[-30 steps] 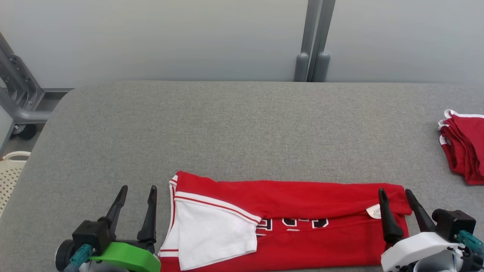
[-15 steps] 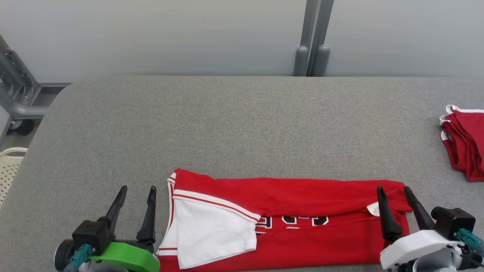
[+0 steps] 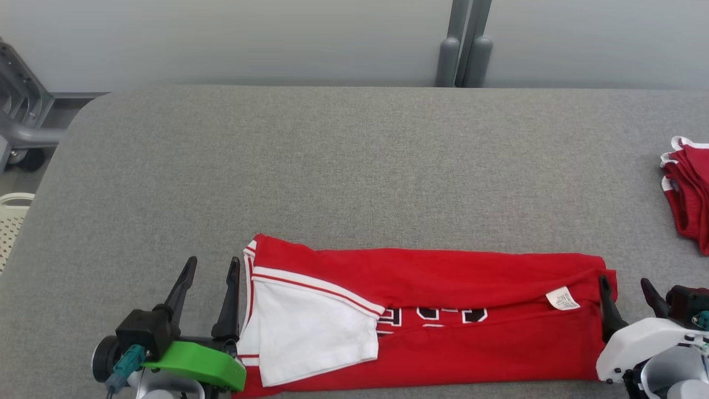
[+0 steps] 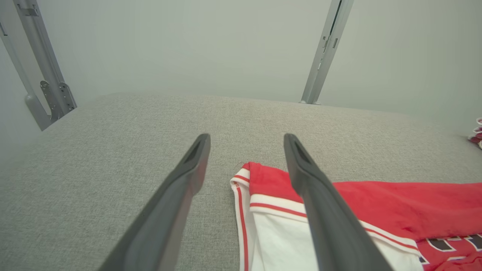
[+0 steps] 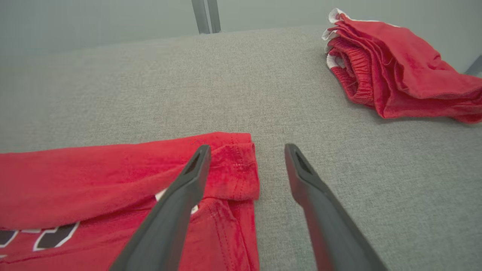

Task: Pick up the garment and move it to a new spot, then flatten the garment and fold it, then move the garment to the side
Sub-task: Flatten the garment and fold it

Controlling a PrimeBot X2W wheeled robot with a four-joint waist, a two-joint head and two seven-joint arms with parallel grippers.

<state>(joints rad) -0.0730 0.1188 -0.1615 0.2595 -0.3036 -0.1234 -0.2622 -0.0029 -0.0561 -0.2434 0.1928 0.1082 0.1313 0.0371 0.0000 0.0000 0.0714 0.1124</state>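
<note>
Your left tool [image 3: 214, 260] gapes wide and empty just left of the garment [image 3: 443, 288]; your right tool [image 3: 624, 280], likewise, sits at its right end. The garment lies folded on the worktop [image 3: 354, 166], a red pile [image 3: 689, 194] beyond its right end.

The garment [image 3: 471, 277] is red, with a white panel, red-striped trim and black, white-edged letters. The table [image 3: 354, 166] is flecked grey. Right of the garment, the pile [image 3: 692, 194] is red with white trim.
</note>
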